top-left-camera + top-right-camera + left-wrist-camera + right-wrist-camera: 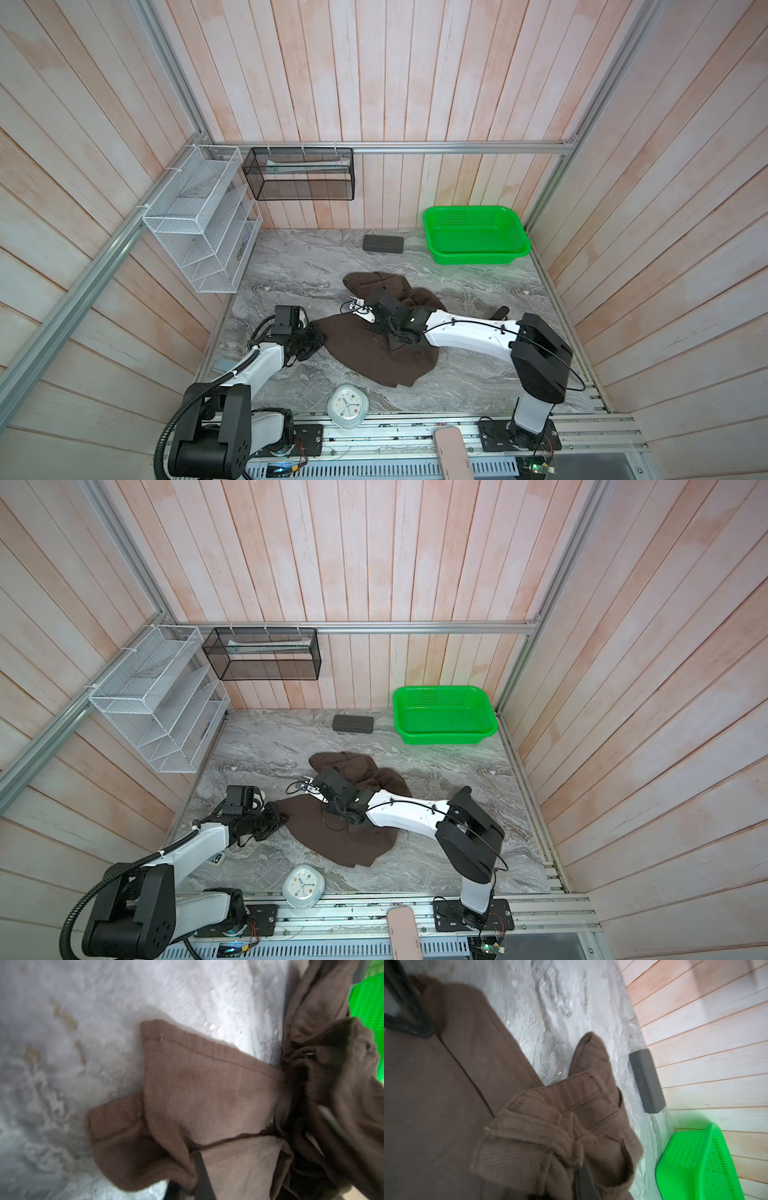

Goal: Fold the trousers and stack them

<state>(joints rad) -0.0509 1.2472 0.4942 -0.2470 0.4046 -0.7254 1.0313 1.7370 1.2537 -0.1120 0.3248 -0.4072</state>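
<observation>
Trousers [365,361], brown fine-ribbed cloth, crumpled on veined grey marble-patterned counter [478,299] between the two sets of jaws; left gripper [314,338] jaws clenched on stitched hem corner, right gripper [368,314] jaws clenched on bunched, seamed folds.

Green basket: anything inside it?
Nothing shows inside the green basket: only bare mesh floor and walls in both top views. The strip just behind its near wall is covered by that wall.

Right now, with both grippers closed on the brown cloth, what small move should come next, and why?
Probably lift a little and draw the grips apart: the left gripper and right gripper pinch the trousers, which lie bunched, too untidy to fold yet.
</observation>
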